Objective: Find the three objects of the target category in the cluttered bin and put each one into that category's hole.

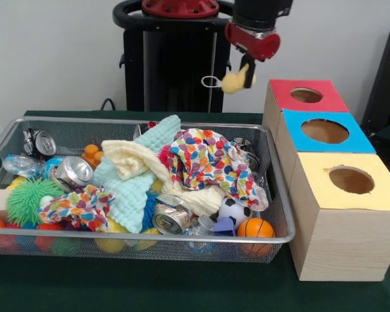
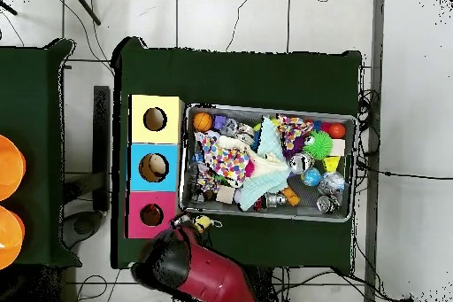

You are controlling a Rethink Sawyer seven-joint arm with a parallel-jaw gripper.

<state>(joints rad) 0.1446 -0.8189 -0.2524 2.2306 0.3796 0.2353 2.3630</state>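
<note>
My gripper (image 1: 246, 67) hangs above the table behind the wire mesh bin (image 1: 182, 238), left of the red-topped box (image 1: 283, 91). It is shut on a small yellow-tan soft toy (image 1: 234, 80) with a dark patch and a white loop, held in the air. The red top's round hole (image 1: 306, 95) is a little right of the toy and lower. In the overhead view the toy (image 2: 203, 223) sits just below the bin's rim, right of the red-topped box (image 2: 137, 220), at the tip of the gripper (image 2: 191, 225). No other animal toy shows in the bin's clutter.
A blue-topped box (image 1: 357, 140) and a yellow-topped box (image 1: 312, 188) stand in a row with the red one. The bin holds cloths (image 1: 208, 159), cans (image 1: 75, 170), a green spiky ball (image 1: 29, 200), a basketball-patterned ball (image 1: 255, 227) and a small soccer ball (image 1: 234, 209).
</note>
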